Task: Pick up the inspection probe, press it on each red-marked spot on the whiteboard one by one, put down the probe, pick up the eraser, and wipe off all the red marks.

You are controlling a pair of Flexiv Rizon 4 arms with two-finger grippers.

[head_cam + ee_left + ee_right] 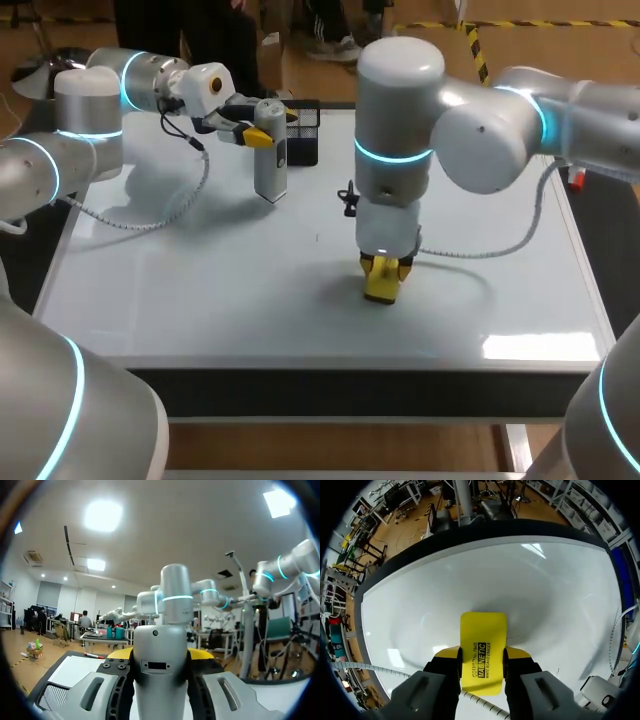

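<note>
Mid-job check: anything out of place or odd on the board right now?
The grey cylindrical probe is not put down: the left gripper holds it upright by the black mesh basket while the right gripper holds the yellow eraser on the whiteboard.

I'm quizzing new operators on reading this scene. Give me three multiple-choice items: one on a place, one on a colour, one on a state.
1. Where is the eraser?
A) on the floor
B) in the right gripper, at the whiteboard
C) on top of the probe

2. What colour is the eraser?
A) red
B) black
C) yellow

3. How is the probe?
A) lying flat on the whiteboard
B) held upright in the left gripper
C) loose, with nothing holding it

Answers:
1 B: the right wrist view shows it between the jaws, with the whiteboard beyond.
2 C: it is yellow in the head and right wrist views.
3 B: the head view shows the jaws on its upper part, with its body vertical.
</note>
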